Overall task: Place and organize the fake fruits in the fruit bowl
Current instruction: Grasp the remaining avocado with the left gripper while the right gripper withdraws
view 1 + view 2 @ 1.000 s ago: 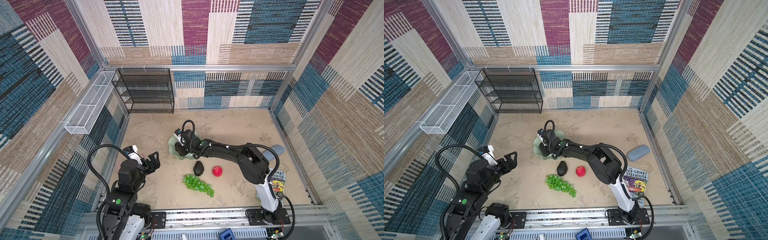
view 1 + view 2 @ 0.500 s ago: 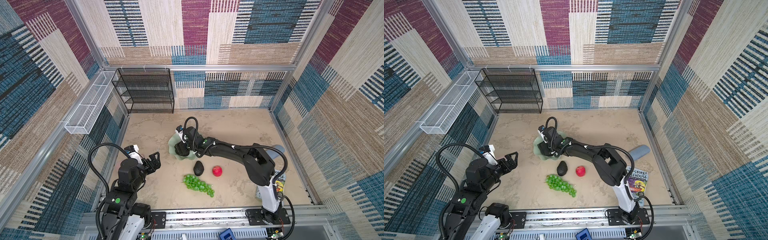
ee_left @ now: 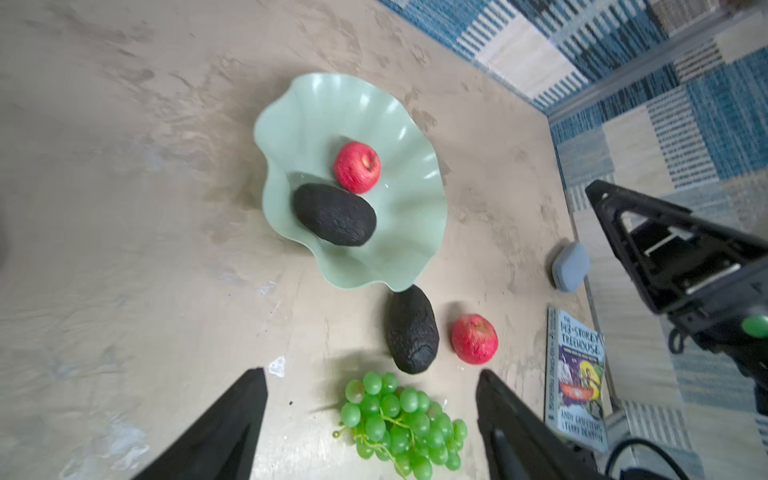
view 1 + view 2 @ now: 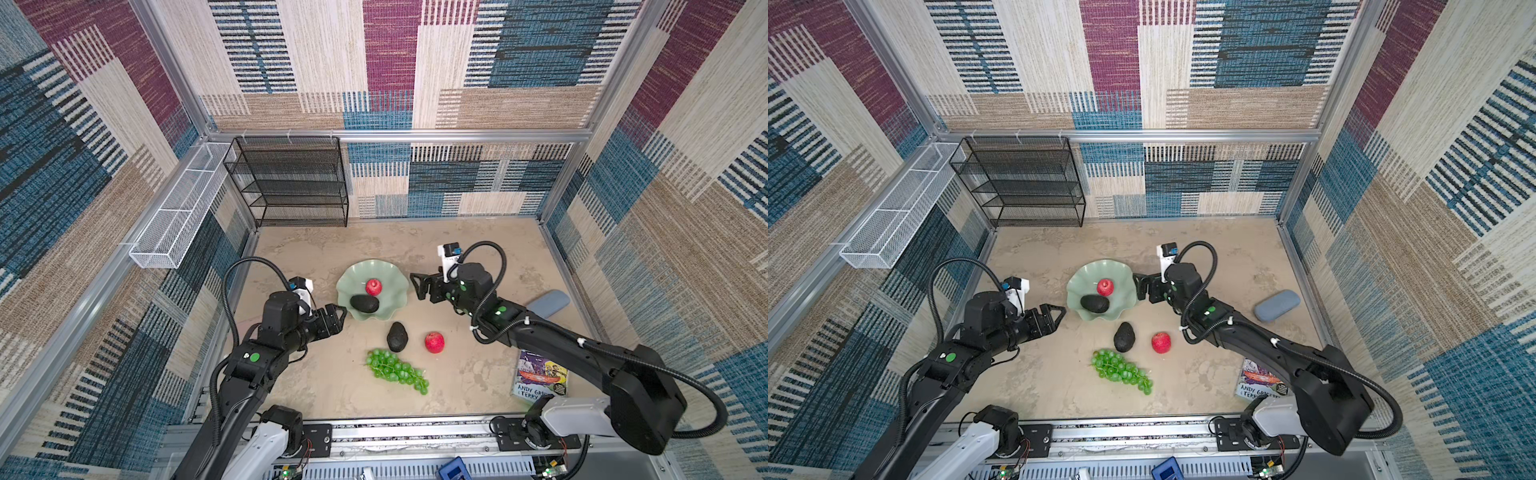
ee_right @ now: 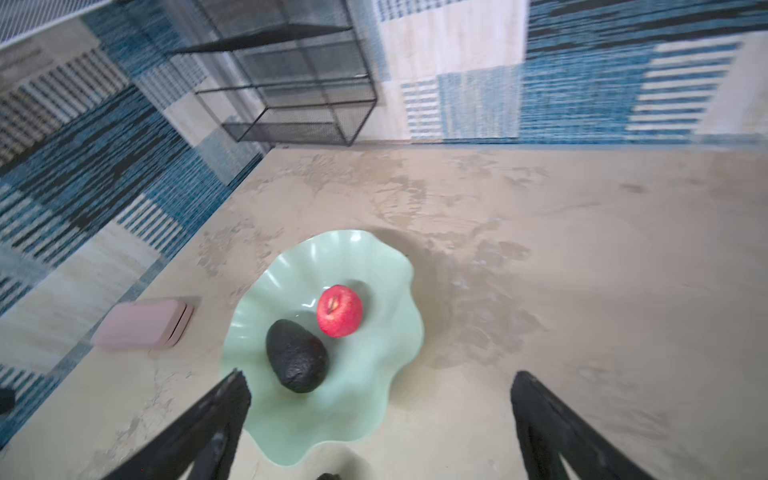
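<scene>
Near the front of the mottled beige tabletop (image 4: 332, 249), three fake fruits lay outside the mint-green fruit bowl (image 4: 392, 291): a loose avocado (image 4: 397, 337) close against its scalloped rim, a loose apple (image 4: 434, 342) just beside that, and a grape bunch (image 4: 397, 371) nearer the robot. A second apple (image 4: 373, 286) and a second avocado (image 4: 364, 304) already rested inside the bowl, touching. The left gripper (image 4: 338, 319) and the right gripper (image 5: 379, 373) flanked the bowl, each with its jaws spread and nothing between them. All the fruits were probably light, stiff plastic. The glossy round apple looked apt to slip or roll, so a pinch across its widest part suited it. The avocado's pebbly skin should hold well across its narrow width. The translucent grapes looked floppy and were best taken at the thick middle.
</scene>
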